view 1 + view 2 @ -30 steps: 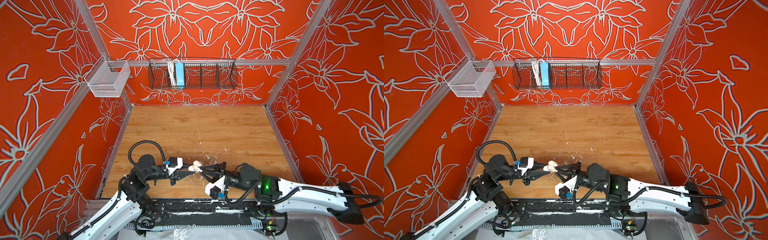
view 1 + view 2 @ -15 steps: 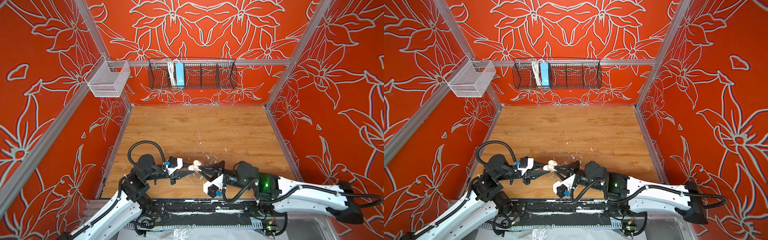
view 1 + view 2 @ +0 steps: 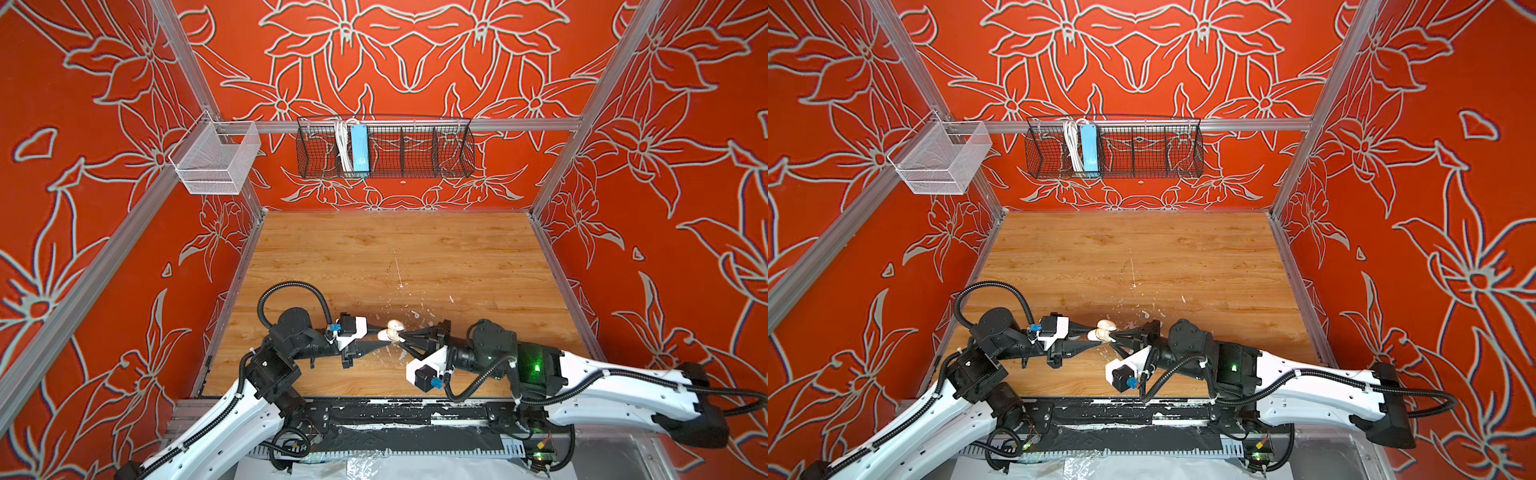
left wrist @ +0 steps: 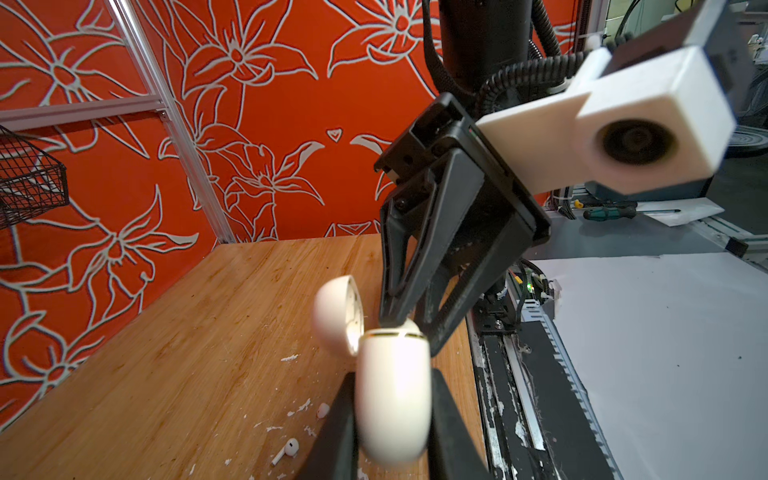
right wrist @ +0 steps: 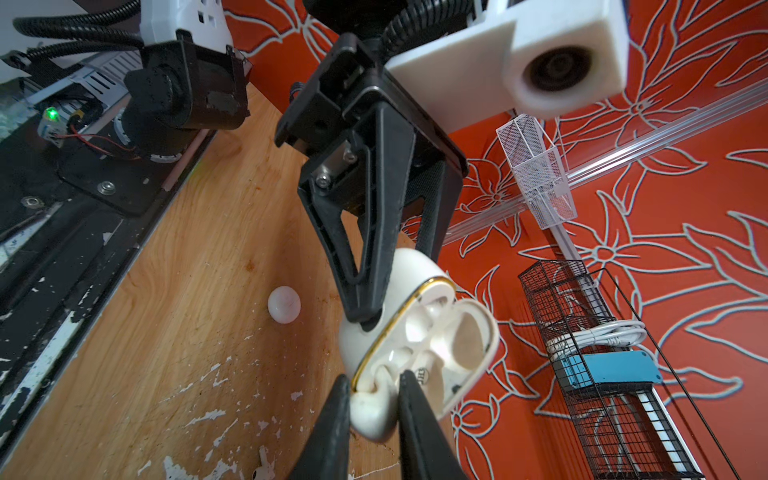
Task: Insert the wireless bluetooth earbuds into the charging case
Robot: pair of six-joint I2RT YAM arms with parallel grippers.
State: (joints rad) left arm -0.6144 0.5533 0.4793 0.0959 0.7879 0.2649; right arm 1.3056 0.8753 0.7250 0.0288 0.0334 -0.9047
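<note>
1. Earbud A [image 5: 371, 415], tiny glossy white rounded plastic pc: nipped btwn R pincer [image 5: 374, 380] fingers, right at mouth of charging case.
2. Earbud B [image 4: 286, 451], same white plastic w/ short stem: lies flat on wood-grain surface [image 3: 395, 249], apart from both pincers.
3. Charging case [image 4: 392, 415], glossy white rounded plastic w/ gold rim: held clear of surface, near front edge, approx mid-width in both top views. Lid [image 4: 332, 311] swung open.
4. L pincer [image 4: 391, 372]: narrow, clamped on case body, one finger each side.
5. R pincer: narrow, gripping Earbud A; tips meet L pincer's almost nose to nose at case.
6. Small white round disc [image 5: 284, 304] on surface, apart from case.
7. White paint flecks [image 5: 208, 378] scattered on the wood near front edge.
</note>
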